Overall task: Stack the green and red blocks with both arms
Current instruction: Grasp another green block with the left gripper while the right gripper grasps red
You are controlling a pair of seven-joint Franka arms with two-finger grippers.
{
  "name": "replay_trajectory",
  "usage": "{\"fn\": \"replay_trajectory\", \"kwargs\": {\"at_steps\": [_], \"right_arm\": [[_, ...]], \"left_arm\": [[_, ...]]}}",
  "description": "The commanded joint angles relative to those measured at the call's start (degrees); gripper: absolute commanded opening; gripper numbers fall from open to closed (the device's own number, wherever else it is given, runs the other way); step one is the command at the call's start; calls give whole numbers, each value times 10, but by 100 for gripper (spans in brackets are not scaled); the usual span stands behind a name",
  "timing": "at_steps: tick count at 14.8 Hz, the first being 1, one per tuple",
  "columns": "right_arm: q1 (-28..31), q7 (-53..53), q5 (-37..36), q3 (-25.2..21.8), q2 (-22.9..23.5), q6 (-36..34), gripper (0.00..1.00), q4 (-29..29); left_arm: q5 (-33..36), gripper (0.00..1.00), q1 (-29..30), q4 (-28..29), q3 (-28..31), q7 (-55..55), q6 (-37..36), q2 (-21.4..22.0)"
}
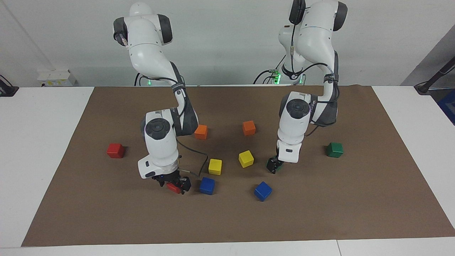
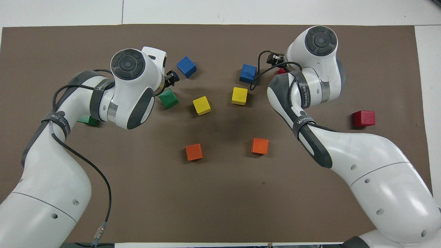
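The right gripper (image 1: 174, 185) is lowered around one red block (image 1: 173, 187), fingers spread at its sides; the left gripper (image 1: 273, 166) is still moving, fingers spread, toward one green block (image 2: 168, 98). A second red block (image 1: 115, 150) and second green block (image 1: 335, 149) are lying apart on the tabletop (image 1: 320, 213), toward its ends.

blocks (image 1: 249, 127) scattered mid-mat (image 1: 320, 213), all apart; two lone blocks (image 1: 116, 150) near mat's opposite ends

Both arms reach forward and bend steeply down, left gripper (image 1: 273, 167) and right gripper (image 1: 173, 184) low, jaws apart.
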State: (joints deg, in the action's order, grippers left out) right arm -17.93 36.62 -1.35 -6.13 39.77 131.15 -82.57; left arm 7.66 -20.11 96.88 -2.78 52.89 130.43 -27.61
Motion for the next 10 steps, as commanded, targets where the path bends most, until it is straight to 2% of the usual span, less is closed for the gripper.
{"fn": "replay_trajectory", "kwargs": {"at_steps": [1,2,3,4,5,7,8,10], "right_arm": [[0,6,10,2,-10,17,100,-28],[0,6,11,2,-11,18,94,-32],[0,6,11,2,-11,16,75,-32],[0,6,11,2,-12,13,36,-32],[0,5,11,2,-12,8,1,-32],[0,3,10,2,-13,3,0,-31],[1,-1,10,2,-13,-4,0,-29],[5,-29,9,2,-27,-26,0,-28]], "left_arm": [[18,100,-14,51,8,46,54,13],[18,100,-16,54,8,54,64,12],[18,100,-18,56,8,58,65,12],[18,100,-20,57,8,66,65,12],[18,100,-21,59,8,72,65,12],[19,98,-29,73,8,83,74,12],[19,89,-32,81,8,90,87,13],[19,64,-32,89,8,96,95,14]]}}
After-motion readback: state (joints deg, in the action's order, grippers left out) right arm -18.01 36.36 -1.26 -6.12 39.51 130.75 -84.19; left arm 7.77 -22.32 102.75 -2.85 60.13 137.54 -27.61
